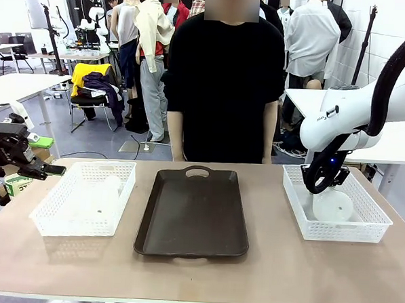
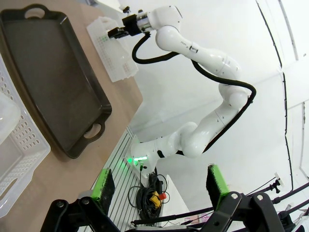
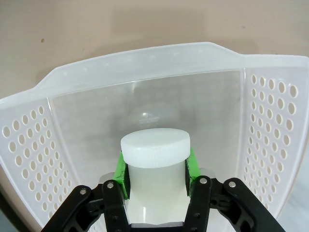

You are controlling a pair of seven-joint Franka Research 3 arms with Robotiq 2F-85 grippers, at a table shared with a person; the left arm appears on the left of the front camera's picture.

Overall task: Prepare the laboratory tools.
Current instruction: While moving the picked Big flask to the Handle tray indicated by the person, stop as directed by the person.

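Right gripper (image 1: pixel 323 181) reaches down into the right basket (image 1: pixel 374 227); closed on the neck of one flask (image 1: pixel 334 207), green pads (image 3: pixel 121 174) pressed on either side just under its white cap (image 3: pixel 154 147); flask on its side, wide base low inside the basket; cannot tell whether the base touches the basket floor.
Second flask (image 1: pixel 107 189) sits in the left basket (image 1: pixel 49 219); translucent against the mesh, pose unclear.
Left gripper (image 1: pixel 42 170) hangs beyond the table's (image 1: pixel 284 271) left edge, just beside the left basket; jaws apart, nothing between them.
Dark brown tray (image 1: pixel 192 212) lies between the baskets, bare.
Person (image 1: pixel 223 78) stands at the far side, arms down.
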